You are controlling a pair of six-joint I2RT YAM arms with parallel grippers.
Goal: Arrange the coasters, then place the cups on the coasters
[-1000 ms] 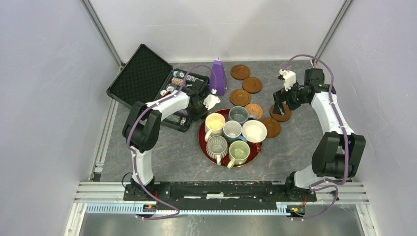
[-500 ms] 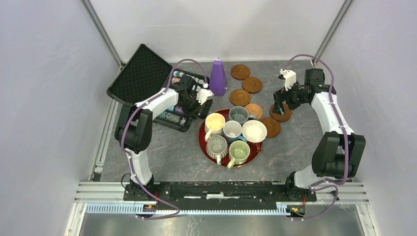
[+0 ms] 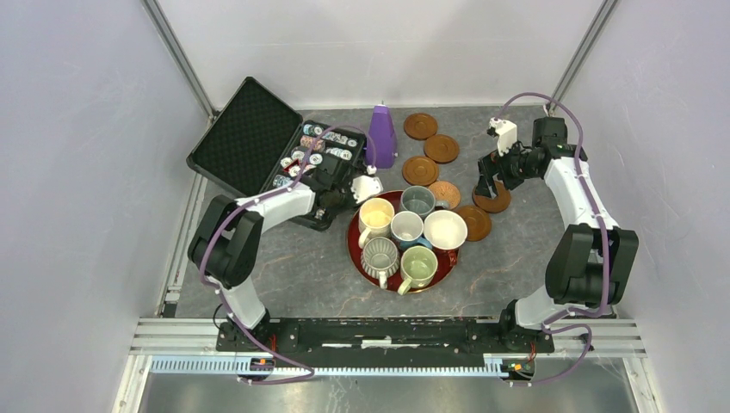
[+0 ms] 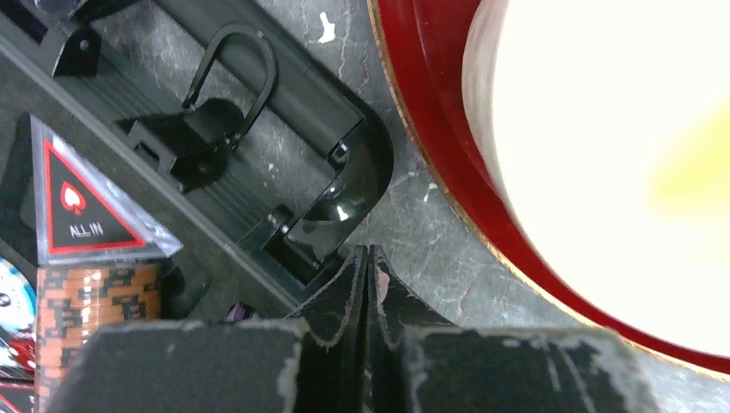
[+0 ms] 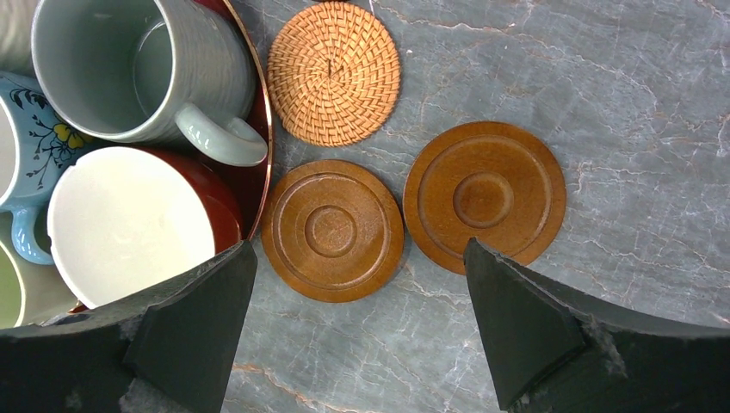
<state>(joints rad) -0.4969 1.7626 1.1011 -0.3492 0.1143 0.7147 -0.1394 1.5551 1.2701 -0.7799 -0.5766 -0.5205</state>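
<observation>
Six cups stand packed on the red tray [image 3: 355, 249]: cream-yellow [image 3: 376, 214], grey-blue [image 3: 417, 201], white with a blue handle [image 3: 406, 229], wide white [image 3: 445, 230], ribbed grey [image 3: 380, 256] and pale green [image 3: 418, 264]. Brown coasters [image 3: 420, 126] [image 3: 441, 148] [image 3: 420, 169] lie behind the tray. The woven coaster [image 3: 444, 193] [image 5: 334, 73] and two brown coasters [image 5: 331, 231] [image 5: 484, 196] lie to its right. My right gripper [image 3: 487, 188] [image 5: 359, 248] hangs open above those two, holding nothing. My left gripper [image 3: 341, 209] [image 4: 368, 254] is shut and empty, low between the case corner and the tray rim [image 4: 430, 129].
An open black case [image 3: 248, 136] [image 4: 215, 138] with poker chips [image 3: 314, 146] [image 4: 95, 292] lies at the back left, its corner almost touching the tray. A purple cone [image 3: 381, 136] stands behind the tray. Enclosure walls close in on both sides and at the back.
My left wrist has turned, but the gripper is still low over the table beside the tray's left rim. The right arm has barely moved.
</observation>
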